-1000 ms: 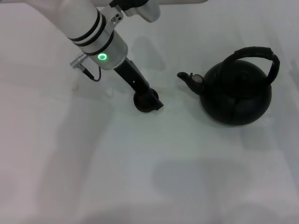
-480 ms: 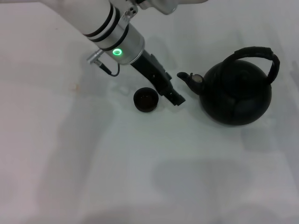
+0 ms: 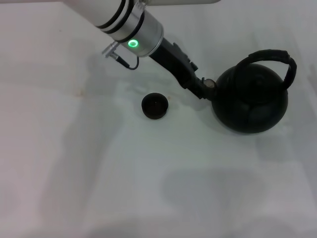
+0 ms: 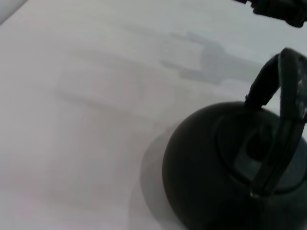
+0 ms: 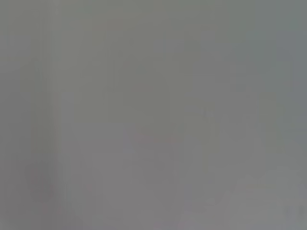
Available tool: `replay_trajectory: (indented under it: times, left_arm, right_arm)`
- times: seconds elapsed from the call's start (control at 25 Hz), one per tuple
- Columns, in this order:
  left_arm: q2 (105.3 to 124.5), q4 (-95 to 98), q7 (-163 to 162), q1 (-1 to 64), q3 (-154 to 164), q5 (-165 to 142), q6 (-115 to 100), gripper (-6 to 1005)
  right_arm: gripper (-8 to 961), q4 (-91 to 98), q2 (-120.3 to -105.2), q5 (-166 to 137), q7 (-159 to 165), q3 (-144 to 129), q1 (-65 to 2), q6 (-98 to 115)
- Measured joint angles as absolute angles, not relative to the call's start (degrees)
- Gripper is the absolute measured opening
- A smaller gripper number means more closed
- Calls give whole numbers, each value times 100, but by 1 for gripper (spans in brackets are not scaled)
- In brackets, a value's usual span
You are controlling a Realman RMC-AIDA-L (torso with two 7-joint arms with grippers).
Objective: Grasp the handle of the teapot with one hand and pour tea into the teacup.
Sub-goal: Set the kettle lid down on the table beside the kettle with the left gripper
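On the white table (image 3: pixel 99 188), bare room lies nearest; farther, the teacup (image 3: pixel 154 106) sits apart from the teapot (image 3: pixel 250 101). The left gripper (image 3: pixel 195 88) reaches its spout; the fingers are spread open.

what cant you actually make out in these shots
- Left pincer, head view: its tip overlaps the teapot spout, hiding the spout.
- Right pincer: not in view; the right wrist view is blank grey.
- Teacup, head view: too dark to see any tea.
- Handle, left wrist view: cut off by the edge.
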State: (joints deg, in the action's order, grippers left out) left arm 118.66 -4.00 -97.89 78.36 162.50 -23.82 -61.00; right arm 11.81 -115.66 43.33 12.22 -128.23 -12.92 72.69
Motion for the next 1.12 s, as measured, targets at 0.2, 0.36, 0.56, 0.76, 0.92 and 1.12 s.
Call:
replay_trajectory:
  times: [0.2, 0.36, 0.56, 0.76, 0.92, 1.12]
  left_arm:
    - [11865, -404, -9636, 7899, 16251, -2187, -6105, 832]
    - [11859, -407, -9508, 7918, 16251, -2006, -6126, 831]
    - [11849, -477, -9474, 7919, 16239, -1976, -6134, 831]
    - [11848, -654, -9290, 7827, 16279, -1653, -6210, 832]
    - [11852, -970, -8852, 7668, 16280, -1022, -6449, 833]
    - [11855, -1213, -8470, 7459, 16279, -432, -6581, 829]
  right_arm:
    - [875, 1172, -11567, 4333, 1222, -12819, -1292, 7269]
    - [875, 1151, -11567, 4333, 1222, -12814, -1289, 7269]
    - [875, 1151, -11566, 4333, 1222, -12814, -1283, 7269]
    - [875, 1151, -11567, 4333, 1222, -12814, -1283, 7269]
    - [875, 1144, -11567, 4333, 1222, -12814, -1283, 7277]
    - [875, 1143, -11567, 4333, 1222, -12815, -1283, 7299]
